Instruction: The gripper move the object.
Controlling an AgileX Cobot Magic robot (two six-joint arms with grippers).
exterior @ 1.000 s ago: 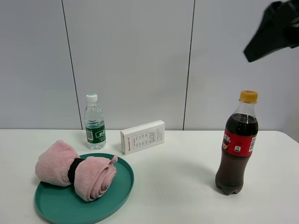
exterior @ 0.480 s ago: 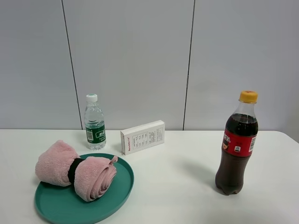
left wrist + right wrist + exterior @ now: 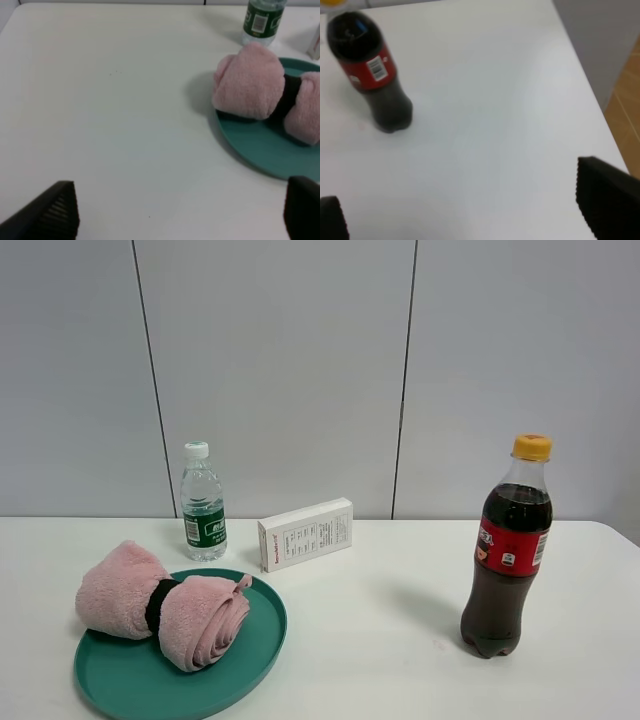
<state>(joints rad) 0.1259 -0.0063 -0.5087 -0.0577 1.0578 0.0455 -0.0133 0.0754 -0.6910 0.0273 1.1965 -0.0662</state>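
Note:
The pink rolled towel point(image 3: 120, 592), cinched by a black band, lies on a teal plate point(image 3: 245, 665) at the table's front left. It also shows in the left wrist view point(image 3: 247, 87), on the plate point(image 3: 260, 150). My left gripper point(image 3: 178, 212) is open and empty, its two black fingertips wide apart, well away from the towel over bare table. My right gripper point(image 3: 470, 210) is open and empty above the table's right end, near a cola bottle point(image 3: 370, 75). Neither gripper shows in the exterior high view.
A small water bottle point(image 3: 203, 505) stands behind the plate; it also shows in the left wrist view point(image 3: 260, 20). A white box point(image 3: 306, 533) stands at the back middle. The cola bottle point(image 3: 508, 550) stands at the right. The table's right edge point(image 3: 592, 105) borders the floor.
The dark arm part at the top right of the exterior high view has moved out of the picture. The towel, plate, bottles and box have not moved.

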